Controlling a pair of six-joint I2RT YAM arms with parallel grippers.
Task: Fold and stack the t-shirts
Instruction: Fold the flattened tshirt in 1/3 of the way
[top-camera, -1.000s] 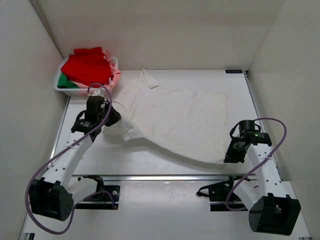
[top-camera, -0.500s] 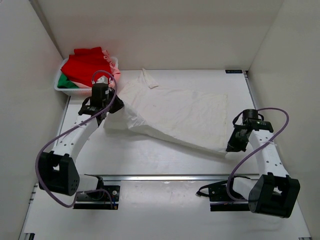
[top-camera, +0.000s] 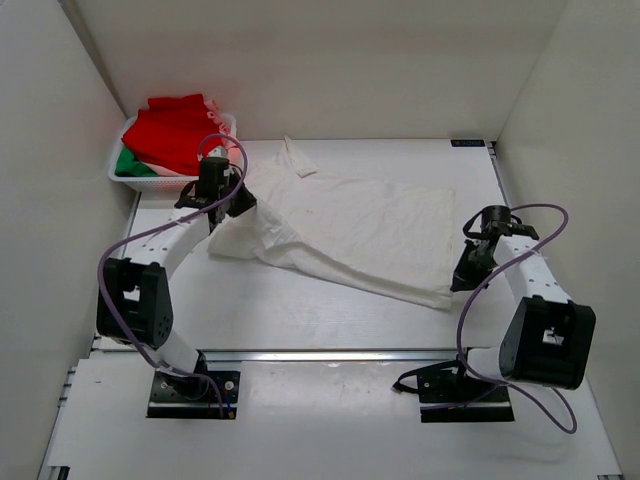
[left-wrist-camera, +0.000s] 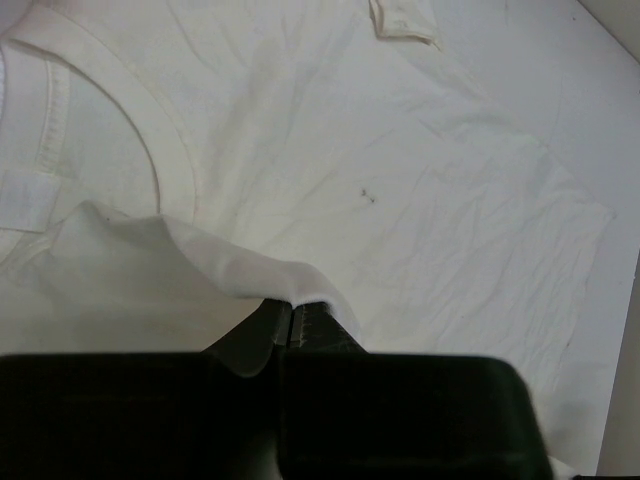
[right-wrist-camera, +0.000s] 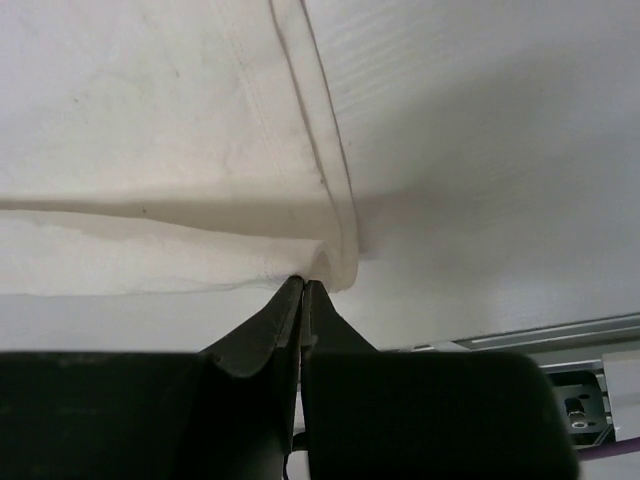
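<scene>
The large wrinkled off-white t-shirt (top-camera: 350, 235) lies across the middle of the table, its near half folded up. My left gripper (top-camera: 243, 203) is shut on the shirt's left shoulder edge, near the collar (left-wrist-camera: 150, 150). In the left wrist view the left gripper (left-wrist-camera: 292, 306) pinches a raised fold of cloth. My right gripper (top-camera: 458, 285) is shut on the shirt's lower right hem corner. In the right wrist view the right gripper (right-wrist-camera: 303, 283) holds the hem (right-wrist-camera: 320, 170) just above the table. Red (top-camera: 180, 128), pale pink (top-camera: 221, 153) and green (top-camera: 132, 165) t-shirts lie in a basket.
The white mesh basket (top-camera: 118, 176) stands at the back left corner. White walls close in the left, back and right sides. A metal rail (top-camera: 330, 353) runs along the table's near edge, with both arm bases below it.
Both grippers have carried the shirt's near edge away from the front, toward the back. The left one has moved up beside the basket; the right one has moved a little back.
</scene>
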